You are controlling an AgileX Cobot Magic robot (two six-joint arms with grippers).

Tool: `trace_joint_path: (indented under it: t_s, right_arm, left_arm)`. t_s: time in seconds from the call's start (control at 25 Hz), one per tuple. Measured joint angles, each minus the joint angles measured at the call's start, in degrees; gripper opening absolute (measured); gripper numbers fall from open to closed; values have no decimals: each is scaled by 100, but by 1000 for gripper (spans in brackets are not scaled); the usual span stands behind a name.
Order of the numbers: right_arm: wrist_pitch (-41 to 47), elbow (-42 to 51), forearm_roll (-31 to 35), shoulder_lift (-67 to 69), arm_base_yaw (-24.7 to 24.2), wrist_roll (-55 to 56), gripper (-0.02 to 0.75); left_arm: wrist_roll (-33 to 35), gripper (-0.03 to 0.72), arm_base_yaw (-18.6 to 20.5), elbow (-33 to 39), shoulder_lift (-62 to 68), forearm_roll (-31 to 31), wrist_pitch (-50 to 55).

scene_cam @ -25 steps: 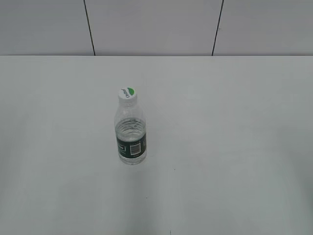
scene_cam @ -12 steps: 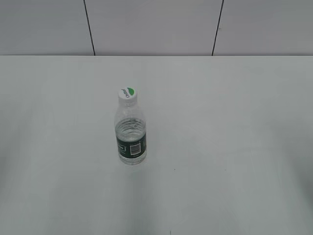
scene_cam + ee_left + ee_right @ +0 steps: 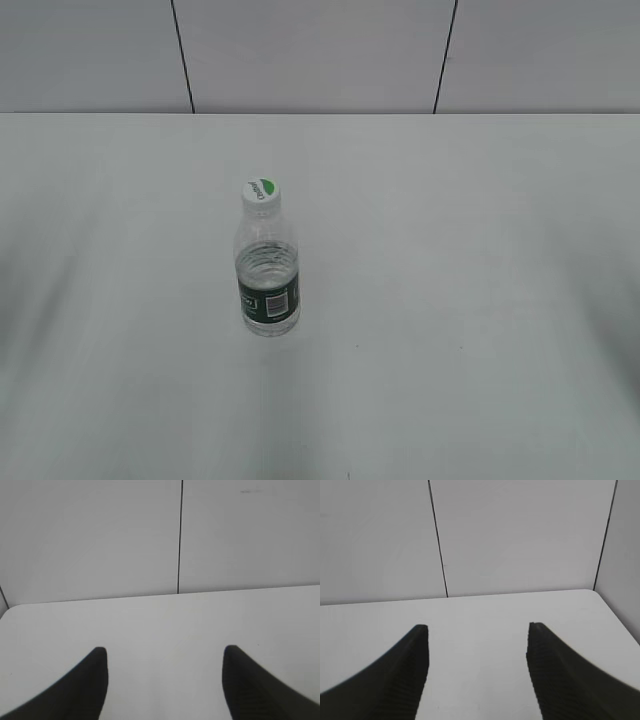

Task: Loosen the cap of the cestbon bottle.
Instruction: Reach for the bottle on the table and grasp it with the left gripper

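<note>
The cestbon bottle (image 3: 269,282), small, clear and ribbed with a dark green label band, stands upright on the white table (image 3: 460,250), left of centre in the exterior view. Its white cap (image 3: 260,191) with a green half-moon mark sits on top. Neither arm shows in the exterior view. My left gripper (image 3: 164,652) is open and empty over bare table in the left wrist view. My right gripper (image 3: 477,630) is open and empty over bare table in the right wrist view. The bottle shows in neither wrist view.
A white panelled wall (image 3: 320,55) with dark vertical seams runs behind the table's far edge. The right wrist view shows the table's right edge and corner (image 3: 607,610); the left wrist view shows its left corner (image 3: 7,612).
</note>
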Motion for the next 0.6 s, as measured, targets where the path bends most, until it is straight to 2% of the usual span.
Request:
trace_joint_path:
  t_s: [0.2, 0.4, 0.6]
  right_arm:
    - [-94, 0, 0, 484, 0, 5, 479]
    - [-94, 0, 0, 715, 0, 31, 479]
    - [-100, 0, 0, 726, 0, 44, 479]
  left_arm:
    - [0, 436, -298, 0, 1120, 171, -1004]
    - [-92, 436, -341, 0, 2350, 369, -1707]
    - [-891, 436, -299, 0, 3781, 1845, -2998]
